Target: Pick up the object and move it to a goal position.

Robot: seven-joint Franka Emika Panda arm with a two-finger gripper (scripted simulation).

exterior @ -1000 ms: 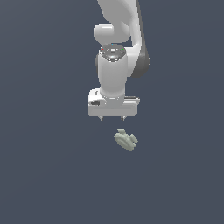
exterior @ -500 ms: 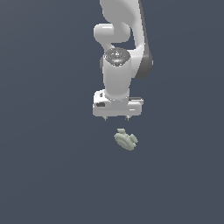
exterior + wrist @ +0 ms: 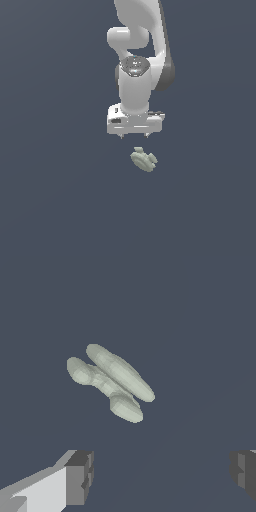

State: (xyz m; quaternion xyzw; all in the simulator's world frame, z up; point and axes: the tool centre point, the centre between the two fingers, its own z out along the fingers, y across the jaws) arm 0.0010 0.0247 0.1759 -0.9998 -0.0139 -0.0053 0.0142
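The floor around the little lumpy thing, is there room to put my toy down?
Yes, plenty. The object is the only thing lying on the dark floor, which is bare on the exterior view's left, right and below it. The only crowded spot is right above the object, where the open gripper hangs.

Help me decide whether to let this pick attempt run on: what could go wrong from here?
1. In the wrist view the object lies off the midline between the open gripper fingers, so a straight descent might close beside it.
2. The object lies at an angle and is lumpy; the fingertips may catch a rounded knob and let it slip or twist.
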